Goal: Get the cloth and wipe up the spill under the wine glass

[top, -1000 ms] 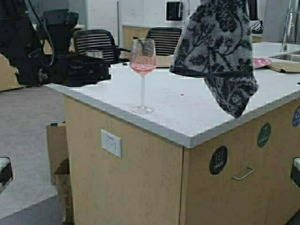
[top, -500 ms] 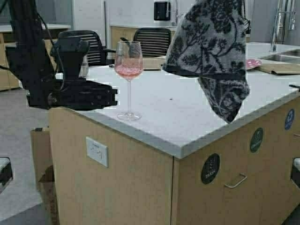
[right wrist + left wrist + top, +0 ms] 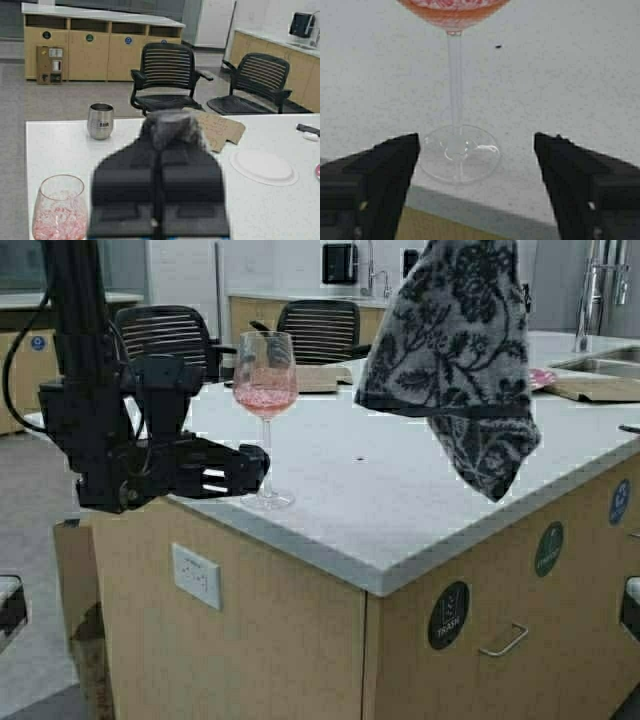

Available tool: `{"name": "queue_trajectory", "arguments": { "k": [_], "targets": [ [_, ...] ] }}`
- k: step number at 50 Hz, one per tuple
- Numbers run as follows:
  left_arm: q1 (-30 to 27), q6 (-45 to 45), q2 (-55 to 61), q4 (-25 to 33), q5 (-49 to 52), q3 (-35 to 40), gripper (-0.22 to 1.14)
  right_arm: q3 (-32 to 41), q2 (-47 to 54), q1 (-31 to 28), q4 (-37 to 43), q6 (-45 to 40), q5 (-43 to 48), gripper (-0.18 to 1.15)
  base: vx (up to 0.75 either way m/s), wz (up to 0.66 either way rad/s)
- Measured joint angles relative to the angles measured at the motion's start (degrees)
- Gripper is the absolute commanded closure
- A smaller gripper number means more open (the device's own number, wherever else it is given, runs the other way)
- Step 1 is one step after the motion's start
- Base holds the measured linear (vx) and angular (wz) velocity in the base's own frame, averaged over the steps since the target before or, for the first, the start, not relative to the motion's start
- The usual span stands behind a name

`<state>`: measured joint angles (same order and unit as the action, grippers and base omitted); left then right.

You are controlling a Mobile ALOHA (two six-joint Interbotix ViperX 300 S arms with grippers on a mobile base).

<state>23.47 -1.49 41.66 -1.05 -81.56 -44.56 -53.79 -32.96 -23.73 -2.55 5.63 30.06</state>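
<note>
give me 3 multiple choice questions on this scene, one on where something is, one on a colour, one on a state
1. Where is the wine glass?
A. near the counter's edge, in front of the left pincer
B. in the sink
C. on the floor

2. What colour is the liquid in the wine glass?
A. green
B. pink
C. blue

3. What state is the cloth in?
A. folded flat on the counter
B. draped over a chair
C. hanging in the air from the right pincer

Answers:
1. A: in the left wrist view the glass's foot sits close to the counter edge, between the open fingers of the left pincer.
2. B: the bowl holds pink liquid.
3. C: in the high view it hangs limp above the counter; in the right wrist view the right pincer is shut with fabric at its tips.
</note>
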Motion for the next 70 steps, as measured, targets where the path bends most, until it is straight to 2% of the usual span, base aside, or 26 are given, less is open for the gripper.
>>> {"name": "queue_trajectory", "arguments": {
  "k": [28,41,47,59,63,70],
  "targets": [
    [0.1,-0.4,10.4,0.0,-0.4,16.5,-0.08,0.0,1.1,-0.1,0.0,0.0,0.3,0.9,0.05,0.0],
    [0.1,0.2,11.9,0.0,-0.5,19.7,-0.06,0.0,1.1,0.0,0.0,0.0,0.2,0.9,0.05,0.0],
    [0.0,0.7,11.9,0.0,-0.5,19.5,0.06,0.0,1.1,-0.1,0.0,-0.2,0.2,0.9,0.06,0.0],
    [0.4,1.0,11.0,-0.1,-0.4,17.1,0.53,-0.5,1.1,-0.2,2.0,-2.4,0.4,0.9,0.05,0.0],
    [0.5,1.2,10.5,-0.2,-0.6,16.2,0.59,-1.2,1.4,-0.3,5.7,-3.7,0.7,0.9,0.05,0.0],
    [0.9,1.1,8.8,-0.9,-0.7,14.8,0.6,-0.9,4.2,0.0,13.4,-4.1,6.1,0.9,0.04,0.0]
  ]
}}
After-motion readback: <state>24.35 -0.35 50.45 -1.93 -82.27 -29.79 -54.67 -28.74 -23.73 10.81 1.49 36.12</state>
